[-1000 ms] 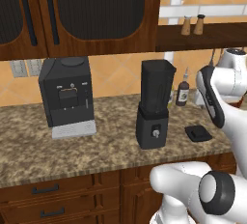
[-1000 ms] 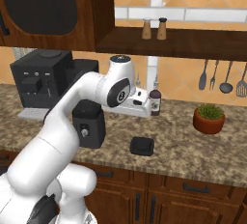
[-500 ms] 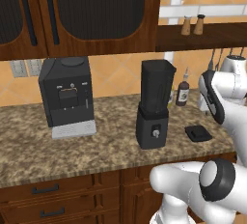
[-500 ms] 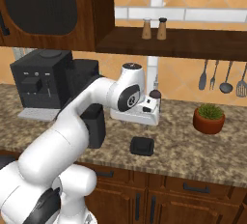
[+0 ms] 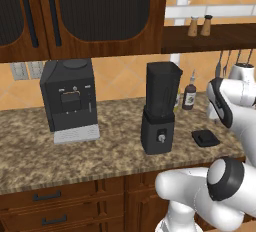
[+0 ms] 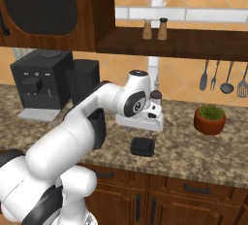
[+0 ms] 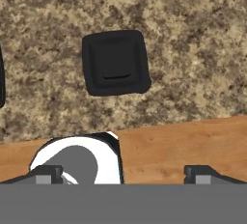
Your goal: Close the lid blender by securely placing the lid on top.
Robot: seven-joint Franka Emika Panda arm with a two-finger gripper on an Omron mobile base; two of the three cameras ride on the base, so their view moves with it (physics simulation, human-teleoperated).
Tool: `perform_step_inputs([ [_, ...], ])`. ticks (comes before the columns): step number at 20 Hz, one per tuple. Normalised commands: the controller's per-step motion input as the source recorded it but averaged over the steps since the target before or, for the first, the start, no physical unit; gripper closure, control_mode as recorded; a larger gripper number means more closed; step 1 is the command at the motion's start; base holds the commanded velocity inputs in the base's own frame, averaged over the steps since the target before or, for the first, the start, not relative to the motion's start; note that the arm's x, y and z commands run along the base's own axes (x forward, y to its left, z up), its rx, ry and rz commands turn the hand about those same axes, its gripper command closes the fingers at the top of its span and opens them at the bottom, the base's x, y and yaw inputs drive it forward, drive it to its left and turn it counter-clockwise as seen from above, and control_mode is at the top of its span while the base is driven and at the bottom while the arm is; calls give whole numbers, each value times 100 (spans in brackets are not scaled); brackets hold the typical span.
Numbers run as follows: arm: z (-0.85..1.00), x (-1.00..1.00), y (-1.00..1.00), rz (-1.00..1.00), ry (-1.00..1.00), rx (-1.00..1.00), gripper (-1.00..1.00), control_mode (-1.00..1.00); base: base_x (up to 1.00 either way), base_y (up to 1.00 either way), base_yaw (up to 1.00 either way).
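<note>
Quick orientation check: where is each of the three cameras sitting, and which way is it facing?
Left base view: behind-left, facing the blender and lid; arm at right.
Right base view: behind-right, facing the lid; arm crosses from lower left.
Hand view: looks straight down on the lid; open end effector tips at bottom.
Shared: the lid on the counter.

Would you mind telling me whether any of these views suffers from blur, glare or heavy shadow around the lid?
Hand view: the lid is sharp, evenly lit, without glare. Left base view: lid crisp, faint shadow on the counter. Right base view: no blur; the dark blender merges into shadowed cabinet tones.
</note>
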Motion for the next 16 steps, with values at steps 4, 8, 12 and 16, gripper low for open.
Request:
perform_step_inputs([
  [4, -15, 2, -9, 0, 0, 0, -100, -100, 0, 0, 0],
  [8, -16, 6, -13, 0, 0, 0, -100, -100, 0, 0, 0],
  [12, -10, 18, -6, 0, 0, 0, -100, -100, 0, 0, 0],
  [16, -2, 20, 0, 4, 0, 1, -100, -100, 0, 0, 0],
])
